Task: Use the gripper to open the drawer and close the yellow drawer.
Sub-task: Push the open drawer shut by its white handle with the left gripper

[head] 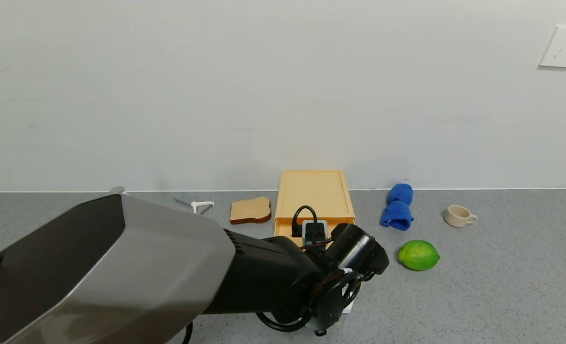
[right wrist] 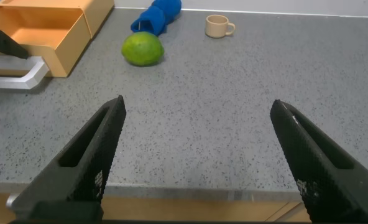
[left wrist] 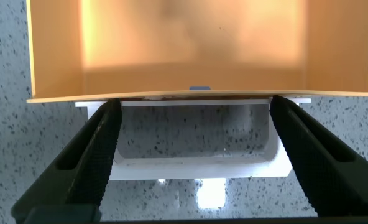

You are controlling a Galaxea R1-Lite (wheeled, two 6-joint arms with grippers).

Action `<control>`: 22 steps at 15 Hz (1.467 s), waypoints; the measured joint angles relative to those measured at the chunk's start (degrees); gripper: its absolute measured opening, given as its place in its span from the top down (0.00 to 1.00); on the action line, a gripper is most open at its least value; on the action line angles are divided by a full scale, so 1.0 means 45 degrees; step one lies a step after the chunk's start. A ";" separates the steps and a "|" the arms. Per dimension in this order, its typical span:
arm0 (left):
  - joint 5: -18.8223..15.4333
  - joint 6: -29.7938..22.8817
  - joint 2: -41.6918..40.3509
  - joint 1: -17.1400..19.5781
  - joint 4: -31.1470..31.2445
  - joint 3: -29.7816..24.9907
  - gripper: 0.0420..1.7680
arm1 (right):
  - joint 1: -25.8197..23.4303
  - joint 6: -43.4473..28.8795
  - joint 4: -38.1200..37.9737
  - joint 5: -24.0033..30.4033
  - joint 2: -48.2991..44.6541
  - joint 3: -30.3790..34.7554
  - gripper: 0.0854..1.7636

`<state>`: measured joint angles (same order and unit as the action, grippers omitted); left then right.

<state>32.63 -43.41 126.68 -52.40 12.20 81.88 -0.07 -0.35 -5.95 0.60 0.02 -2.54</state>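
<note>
The pale yellow drawer (head: 314, 193) stands at the back middle of the table, its tray (left wrist: 196, 50) slid out toward me and empty. My left arm (head: 168, 267) reaches across the front of it and hides the tray front in the head view. My left gripper (left wrist: 195, 109) is open, its dark fingers (left wrist: 103, 143) standing at either end of the white loop handle (left wrist: 196, 167), not closed on it. My right gripper (right wrist: 196, 106) is open and empty, high over the table near its front edge, right of the drawer (right wrist: 53, 37).
A bread slice (head: 250, 210) lies left of the drawer, with a small white tool (head: 201, 205) further left. A blue cloth (head: 397, 206), a green lime (head: 418, 255) and a cream cup (head: 459, 216) lie to the right. The wall is just behind the drawer.
</note>
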 joint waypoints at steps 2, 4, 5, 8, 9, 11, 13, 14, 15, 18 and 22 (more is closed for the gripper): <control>0.0016 0.0130 0.0024 0.0106 -0.0073 0.0125 0.03 | 0.0011 0.0000 0.0000 0.0000 0.0000 -0.0005 0.03; 0.0030 0.0265 0.0035 0.0171 -0.0068 0.0238 0.03 | 0.0011 0.0000 0.0000 0.0000 0.0000 -0.0005 0.03; 0.0019 0.0301 0.0049 0.0219 -0.0060 0.0287 0.03 | 0.0011 0.0005 -0.0005 0.0000 0.0000 -0.0005 0.03; 0.0011 0.0479 0.0176 0.0344 -0.0043 0.0523 0.03 | 0.0005 0.0000 0.0000 0.0000 0.0000 -0.0005 0.03; 0.0000 0.0547 0.0244 0.0387 -0.0030 0.0639 0.03 | 0.0005 0.0000 0.0005 -0.0005 0.0000 -0.0005 0.03; -0.0019 0.0710 0.0349 0.0485 -0.0030 0.0840 0.03 | 0.0005 0.0005 0.0000 0.0000 0.0000 -0.0005 0.03; -0.0073 0.0894 0.0458 0.0661 -0.0035 0.1097 0.03 | 0.0011 0.0005 0.0005 0.0000 0.0000 -0.0005 0.03; -0.0081 0.1005 0.0520 0.0742 -0.0035 0.1249 0.03 | 0.0011 0.0000 0.0005 0.0000 0.0000 -0.0005 0.03; -0.0098 0.1127 0.0588 0.0840 -0.0038 0.1441 0.03 | 0.0011 0.0005 0.0000 0.0000 0.0000 -0.0005 0.03; -0.0122 0.1447 0.0840 0.1092 -0.0035 0.1950 0.03 | 0.0011 0.0000 0.0000 0.0000 0.0000 0.0000 0.03; -0.0146 0.1907 0.1249 0.1482 -0.0035 0.2750 0.03 | 0.0011 0.0000 0.0000 0.0000 0.0000 0.0000 0.03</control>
<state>31.98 -34.83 132.30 -45.73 12.04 94.26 -0.02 -0.35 -5.95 0.60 0.02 -2.54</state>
